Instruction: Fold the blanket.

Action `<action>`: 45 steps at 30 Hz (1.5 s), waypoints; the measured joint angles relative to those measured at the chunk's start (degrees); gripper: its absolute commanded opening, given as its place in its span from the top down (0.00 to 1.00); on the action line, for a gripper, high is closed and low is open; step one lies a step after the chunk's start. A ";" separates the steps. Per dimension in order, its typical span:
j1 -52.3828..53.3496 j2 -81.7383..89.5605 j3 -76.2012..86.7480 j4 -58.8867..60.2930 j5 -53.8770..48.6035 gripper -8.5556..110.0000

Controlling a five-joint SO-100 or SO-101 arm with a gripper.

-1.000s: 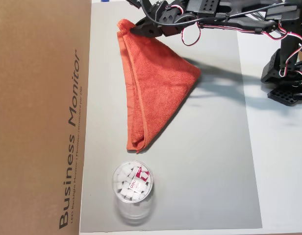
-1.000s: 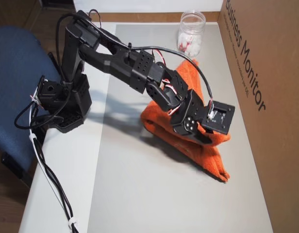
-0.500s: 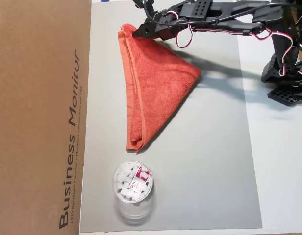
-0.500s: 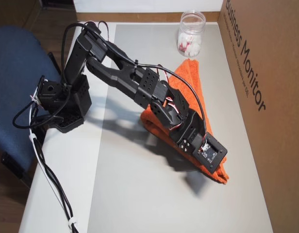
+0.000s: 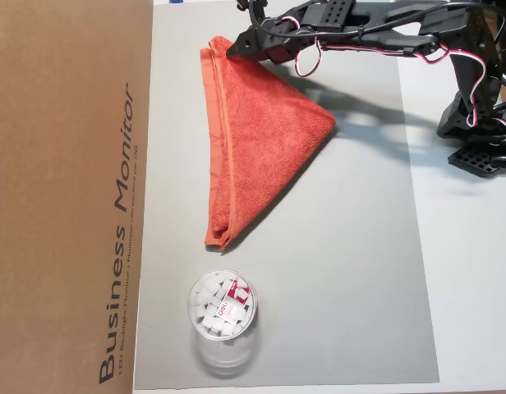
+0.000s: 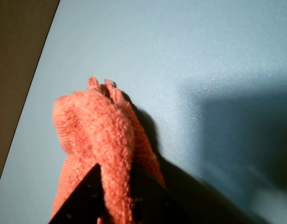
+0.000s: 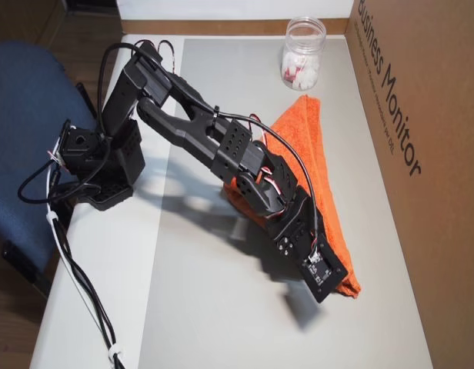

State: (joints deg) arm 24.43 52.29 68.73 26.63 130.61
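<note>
The orange-red blanket (image 5: 253, 139) lies on the grey mat (image 5: 343, 246), folded into a triangle with its long edge toward the cardboard box. My gripper (image 5: 234, 49) is at the blanket's top corner in an overhead view. In the wrist view the gripper (image 6: 116, 198) is shut on a bunched corner of the blanket (image 6: 97, 135), with cloth pinched between the black fingers (image 6: 85, 198) and raised a little off the mat. In another overhead view the arm lies across the blanket (image 7: 306, 131) and hides the fingertips.
A clear plastic cup (image 5: 223, 308) with white pieces stands on the mat beyond the blanket's far corner; it also shows in another overhead view (image 7: 302, 54). The brown cardboard box (image 5: 64, 197) borders the mat. The arm's base (image 7: 98, 169) sits beside a blue chair (image 7: 29, 92).
</note>
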 measured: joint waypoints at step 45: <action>1.67 2.72 1.14 0.00 12.48 0.77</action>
State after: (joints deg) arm 26.10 55.02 69.87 26.63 143.09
